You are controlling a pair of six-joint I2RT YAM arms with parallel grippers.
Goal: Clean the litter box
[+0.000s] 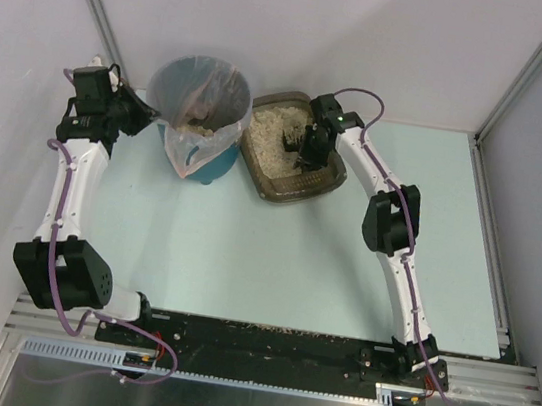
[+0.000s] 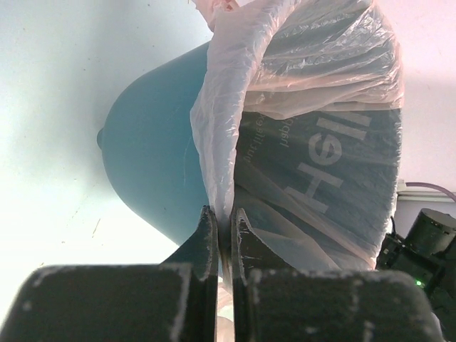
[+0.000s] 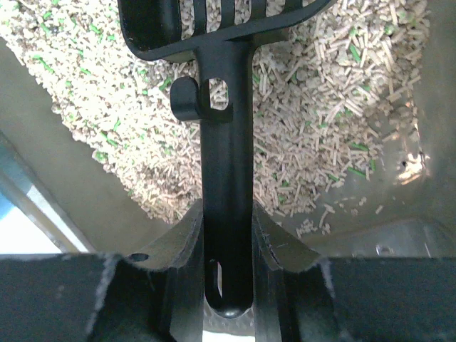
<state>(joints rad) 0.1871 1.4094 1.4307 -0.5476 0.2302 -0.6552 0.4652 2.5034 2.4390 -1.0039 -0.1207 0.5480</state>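
The grey-brown litter box (image 1: 271, 185) with beige pellets sits at the table's back, right of a teal bin (image 1: 210, 166) lined with a clear plastic bag (image 1: 201, 92). My right gripper (image 1: 310, 156) is over the box, shut on the handle of a black slotted scoop (image 3: 226, 178), whose head rests over the pellets (image 3: 320, 121). My left gripper (image 1: 154, 116) is at the bin's left rim, shut on the bag's edge (image 2: 222, 185); the teal bin wall (image 2: 153, 164) is on its left in the left wrist view.
White enclosure walls stand close behind the bin and box. A metal post (image 1: 513, 96) rises at the back right. The pale blue table (image 1: 272, 264) stretches toward the arm bases.
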